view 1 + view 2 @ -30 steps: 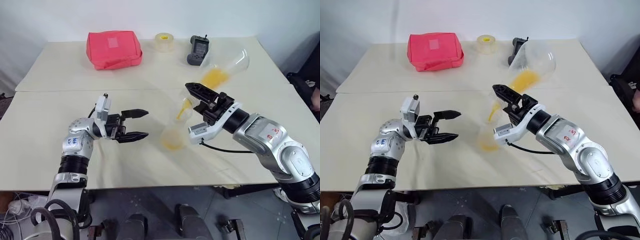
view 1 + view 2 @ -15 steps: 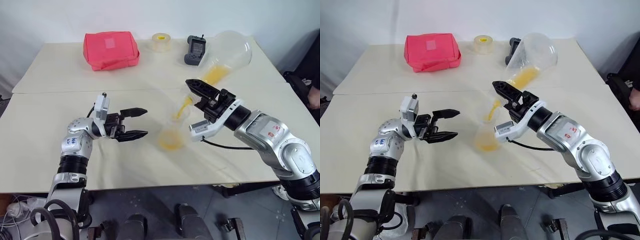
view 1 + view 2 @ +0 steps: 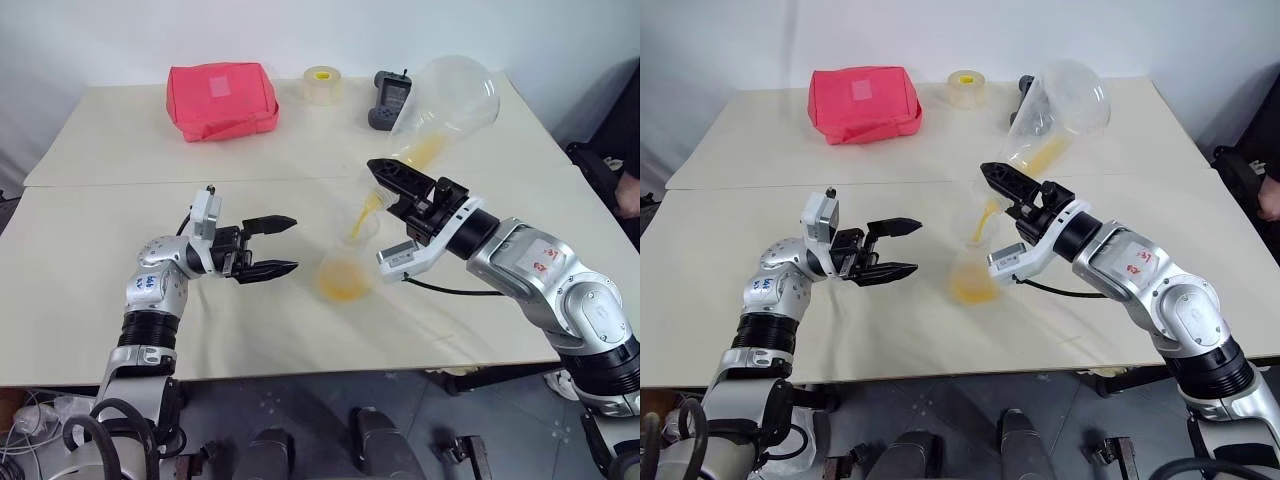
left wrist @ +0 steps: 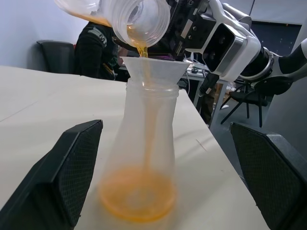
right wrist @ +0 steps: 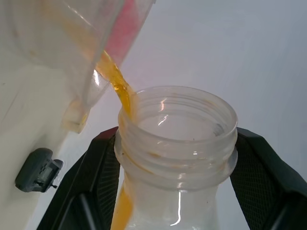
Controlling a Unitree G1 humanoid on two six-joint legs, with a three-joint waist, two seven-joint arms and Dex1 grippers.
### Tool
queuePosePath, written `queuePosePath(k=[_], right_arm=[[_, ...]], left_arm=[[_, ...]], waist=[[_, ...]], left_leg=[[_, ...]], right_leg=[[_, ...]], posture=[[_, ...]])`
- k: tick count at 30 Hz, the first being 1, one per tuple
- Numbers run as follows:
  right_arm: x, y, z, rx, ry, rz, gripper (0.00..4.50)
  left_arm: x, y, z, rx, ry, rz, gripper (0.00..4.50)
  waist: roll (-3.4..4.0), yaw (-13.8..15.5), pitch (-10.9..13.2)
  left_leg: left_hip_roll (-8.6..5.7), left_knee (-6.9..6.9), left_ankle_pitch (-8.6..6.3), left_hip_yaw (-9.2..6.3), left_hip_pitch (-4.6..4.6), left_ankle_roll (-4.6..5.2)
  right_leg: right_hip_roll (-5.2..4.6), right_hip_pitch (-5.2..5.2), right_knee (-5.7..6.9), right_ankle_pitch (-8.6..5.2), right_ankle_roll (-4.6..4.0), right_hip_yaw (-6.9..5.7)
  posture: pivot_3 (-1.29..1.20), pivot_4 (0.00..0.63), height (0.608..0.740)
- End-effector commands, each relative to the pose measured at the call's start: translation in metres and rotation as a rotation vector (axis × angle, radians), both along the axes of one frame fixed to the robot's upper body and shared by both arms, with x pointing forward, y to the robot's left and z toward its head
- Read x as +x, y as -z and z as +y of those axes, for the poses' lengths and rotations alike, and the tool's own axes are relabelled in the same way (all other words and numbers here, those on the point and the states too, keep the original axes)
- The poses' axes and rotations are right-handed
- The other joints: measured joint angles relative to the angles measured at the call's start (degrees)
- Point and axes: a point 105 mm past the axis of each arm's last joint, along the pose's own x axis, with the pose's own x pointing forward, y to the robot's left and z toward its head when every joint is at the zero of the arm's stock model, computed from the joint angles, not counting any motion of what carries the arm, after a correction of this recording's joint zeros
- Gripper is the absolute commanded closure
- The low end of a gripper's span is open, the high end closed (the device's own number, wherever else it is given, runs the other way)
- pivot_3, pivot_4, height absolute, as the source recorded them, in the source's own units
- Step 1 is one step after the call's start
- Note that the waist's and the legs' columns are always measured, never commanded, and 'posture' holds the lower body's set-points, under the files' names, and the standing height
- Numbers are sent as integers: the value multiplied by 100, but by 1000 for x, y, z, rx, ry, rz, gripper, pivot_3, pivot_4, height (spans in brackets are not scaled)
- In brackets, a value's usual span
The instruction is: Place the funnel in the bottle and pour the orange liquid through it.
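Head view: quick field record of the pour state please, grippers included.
vessel: round clear vessel, tipped, neck down over funnel
right gripper: shut on vessel neck
orange liquid: streaming from vessel through funnel, pooling in bottle base
funnel: seated in bottle mouth
bottle: upright on table, unheld
left gripper: open, beside bottle, apart from it
background: red pouch, tape roll, grey handheld device

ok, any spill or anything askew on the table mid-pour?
Nothing stands out. The orange liquid runs from the tilted clear vessel into the funnel seated in the upright bottle and pools at its base. No orange shows on the table. The left gripper stands open beside the bottle, not touching it.
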Motion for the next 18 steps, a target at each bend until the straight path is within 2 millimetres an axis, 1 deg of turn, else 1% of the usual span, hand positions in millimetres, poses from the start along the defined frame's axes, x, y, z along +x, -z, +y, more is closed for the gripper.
queuePosePath(k=[1,18], right_arm=[[-6,-18,2,19,-26,-78,1693],[-8,-19,3,4,-50,-135,1693]], left_arm=[[-1,-14,-2,-14,14,-58,0],[0,-16,-1,-11,16,-65,0]], waist=[[0,0,0],[0,1,0]], left_leg=[[0,0,0,0,0,0],[-1,0,0,0,0,0]], right_leg=[[0,0,0,0,0,0],[0,0,2,0,0,0]], posture=[[0,150,740],[0,150,740]])
